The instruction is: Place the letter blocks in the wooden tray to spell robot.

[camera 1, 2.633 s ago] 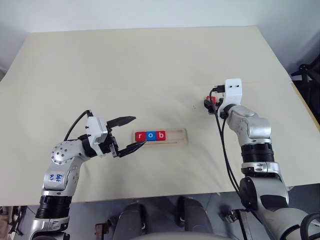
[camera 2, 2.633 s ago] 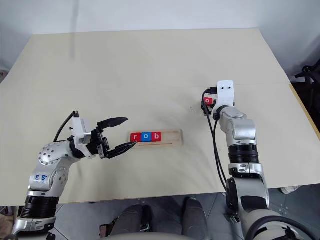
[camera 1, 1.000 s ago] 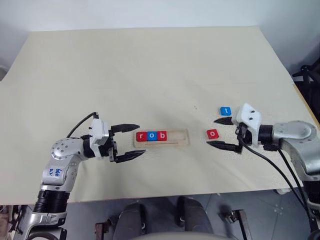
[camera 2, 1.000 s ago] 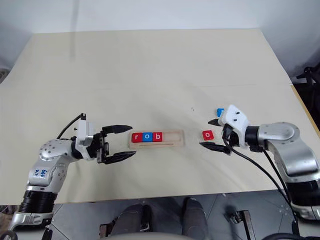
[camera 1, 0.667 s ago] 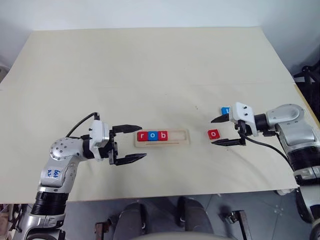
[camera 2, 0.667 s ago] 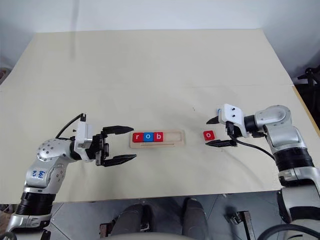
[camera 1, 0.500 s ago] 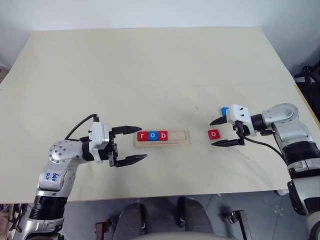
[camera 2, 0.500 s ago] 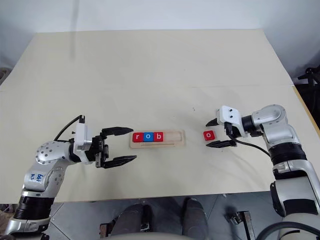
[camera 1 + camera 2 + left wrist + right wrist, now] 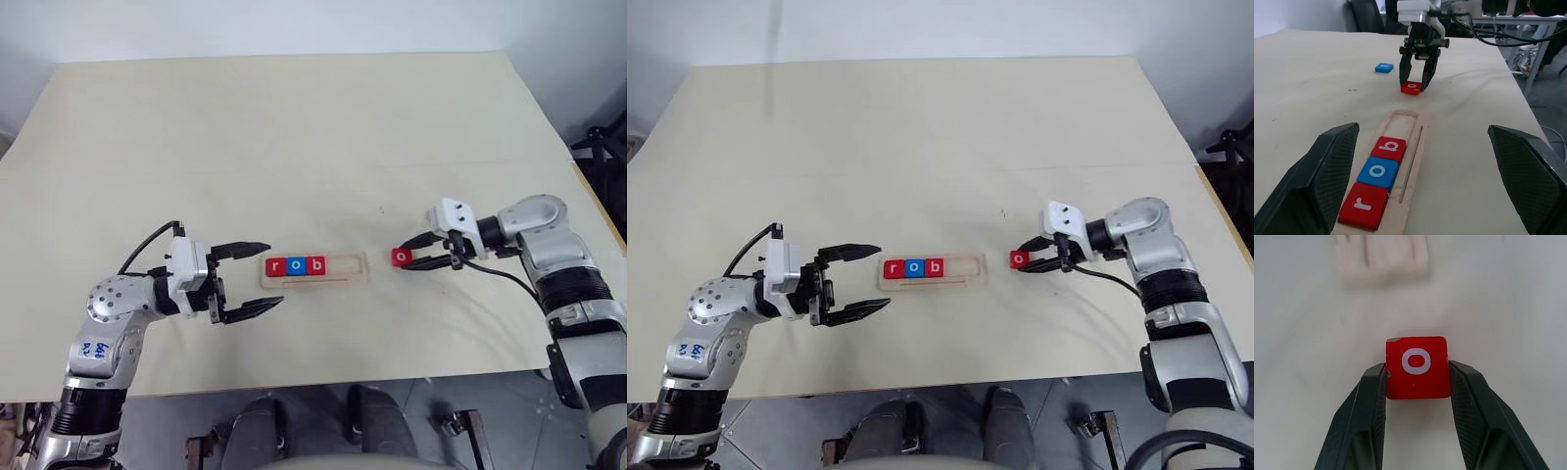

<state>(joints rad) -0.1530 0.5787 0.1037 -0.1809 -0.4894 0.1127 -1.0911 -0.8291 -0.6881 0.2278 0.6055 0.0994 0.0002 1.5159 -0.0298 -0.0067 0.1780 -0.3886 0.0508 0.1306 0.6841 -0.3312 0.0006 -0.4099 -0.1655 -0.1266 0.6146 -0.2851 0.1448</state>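
Since just a moment ago the right gripper point(image 9: 1416, 377) has been closed on the red o block point(image 9: 1417, 367), resting on the tabletop point(image 9: 294, 147) beside the wooden tray point(image 9: 348, 271) holding r, o, b; the left gripper point(image 9: 245, 277) is held wide open and empty; slot 4 judged next.

Silver arms, black claw point(image 9: 422, 252) fingers
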